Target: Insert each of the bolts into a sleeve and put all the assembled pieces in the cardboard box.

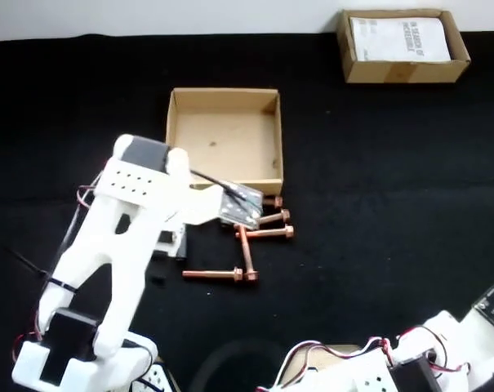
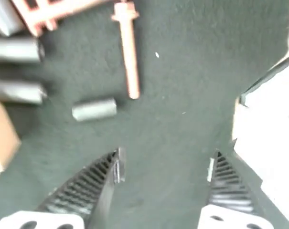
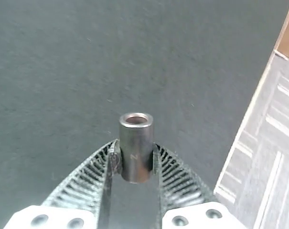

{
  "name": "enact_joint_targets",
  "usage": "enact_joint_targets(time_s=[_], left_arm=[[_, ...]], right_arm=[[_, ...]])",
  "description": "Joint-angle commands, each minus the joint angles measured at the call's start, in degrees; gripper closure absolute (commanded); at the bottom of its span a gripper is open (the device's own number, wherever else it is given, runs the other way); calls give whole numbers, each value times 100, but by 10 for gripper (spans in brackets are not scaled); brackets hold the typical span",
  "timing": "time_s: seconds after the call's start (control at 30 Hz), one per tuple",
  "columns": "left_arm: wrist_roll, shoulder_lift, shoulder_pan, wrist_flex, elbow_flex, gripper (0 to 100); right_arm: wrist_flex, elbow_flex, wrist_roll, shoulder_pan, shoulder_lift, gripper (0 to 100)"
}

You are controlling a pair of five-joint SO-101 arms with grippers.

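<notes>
Metal sleeve (image 3: 135,148) pinched in right fingers (image 3: 178,172), printed sheet (image 1: 400,38) text illegible

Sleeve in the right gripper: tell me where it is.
Right wrist view: the sleeve sits clamped in the right gripper, over the black table near its edge.

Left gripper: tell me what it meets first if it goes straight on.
Probably bare black mat: the open left gripper points past the bolt and the loose sleeve, both off to one side. Depth unclear.
</notes>
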Motion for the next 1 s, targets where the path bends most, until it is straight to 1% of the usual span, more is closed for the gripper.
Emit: enact_joint_targets(time_s=[0.0, 0.07, 0.13, 0.23, 0.33, 0.47, 0.63, 0.83, 0.97], left_arm=[[-1407, 4, 716, -651, -101, 716], [-1398, -13, 1015, -1248, 251, 716], [-1389, -4, 1270, -1635, 532, 716], [-1398, 84, 1596, -1978, 901, 716], [-1415, 418, 1833, -2066, 884, 716], [-1415, 1042, 2053, -2048, 505, 714], [-1424, 1824, 2264, -2048, -338, 713], [-1433, 2598, 2369, -2048, -1376, 713], [-1442, 3037, 2352, -2048, -1824, 713]], right_arm=[[-145, -4, 62, 163, -66, 991], [-259, -13, 79, 163, -66, 991], [-374, 4, 255, 163, -66, 991], [-444, 13, 325, 163, -66, 991], [-444, 13, 334, 163, -66, 991], [-444, -13, 343, 163, -66, 991], [-435, -31, 343, 268, -66, 991], [-409, -22, 343, 321, -66, 991], [-409, -48, 343, 321, -66, 991]])
